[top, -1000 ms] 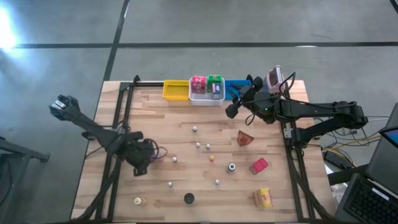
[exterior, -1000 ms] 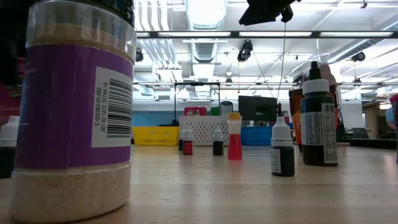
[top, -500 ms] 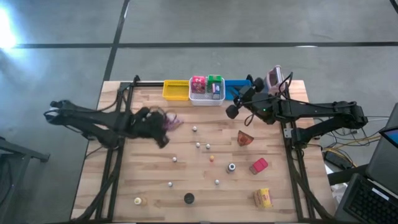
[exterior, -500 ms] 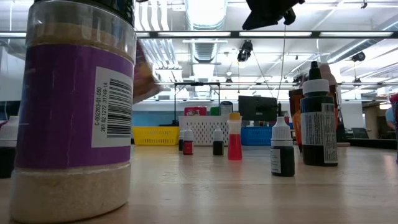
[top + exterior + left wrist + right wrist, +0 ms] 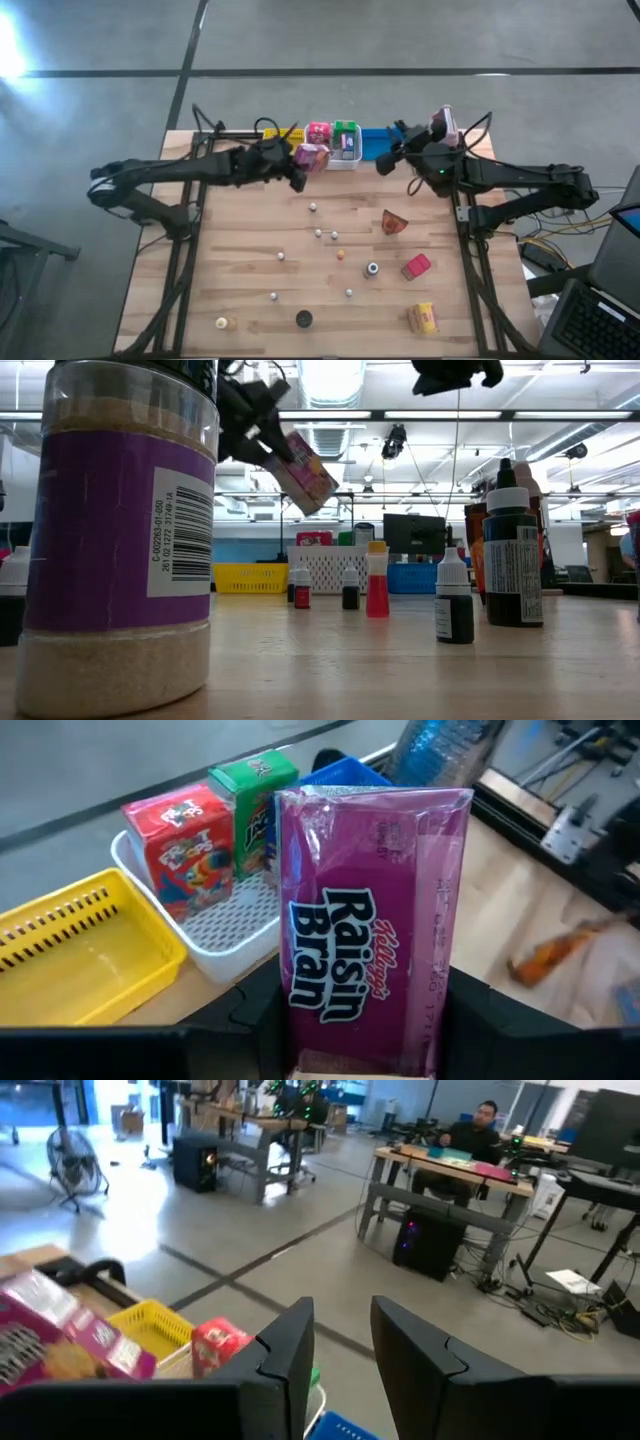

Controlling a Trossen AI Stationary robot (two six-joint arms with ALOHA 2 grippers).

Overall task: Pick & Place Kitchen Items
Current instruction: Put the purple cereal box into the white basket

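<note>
My left gripper is shut on a pink Raisin Bran box, in the air at the white bin's near left corner. A red box and a green box stand in that bin. The yellow bin is on its left, the blue bin on its right. My right gripper hovers near the blue bin, its fingers a little apart with nothing between them. On the table lie a brown-red packet, a red packet and a yellow packet. My left gripper pinches the box between its two fingers, one on each narrow side near the lower end. The fingers come from the table's left, slanting down. The box is lifted clear of the table and, in the low view, tilts down ahead of the fingers.
Small whitish and orange pieces and a dark round piece are scattered over the middle and near part of the table. A pink-grey device stands at the far right. Close to the low camera stand a purple-labelled jar and small bottles.
My left gripper has swung from the near left of the table toward the far edge and the right, rising and rolling, and carried the pink box up beside the white bin. My right gripper has drawn back a little toward the far edge.
</note>
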